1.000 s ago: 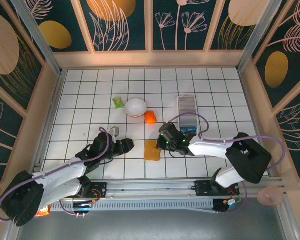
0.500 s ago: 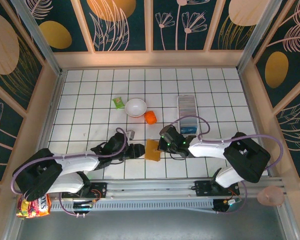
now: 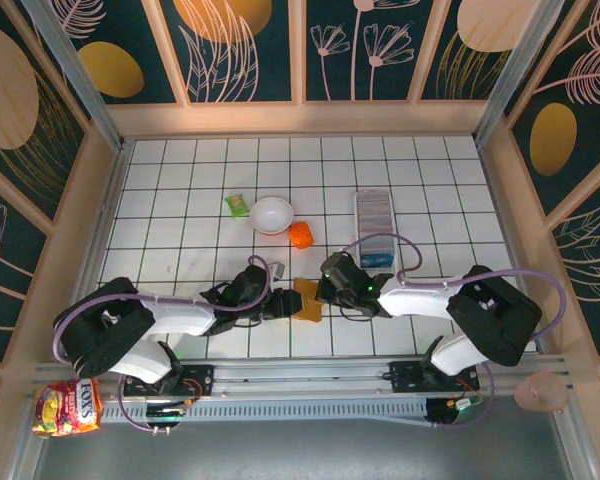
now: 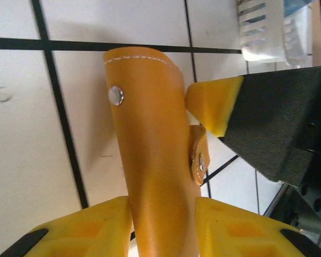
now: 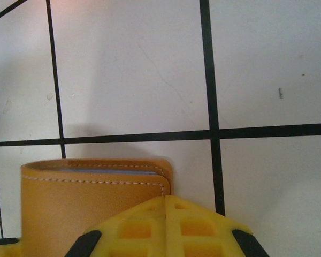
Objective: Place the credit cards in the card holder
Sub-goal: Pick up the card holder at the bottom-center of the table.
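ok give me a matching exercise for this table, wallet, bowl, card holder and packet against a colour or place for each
Things:
1. wallet
2. bowl
3. card holder
4. packet

Descriptions:
A. green, just left of the bowl
B. white and round
C. tan-orange leather
D. long and slotted, furthest right of the four

Pairs: 1-C, 2-B, 3-D, 4-A
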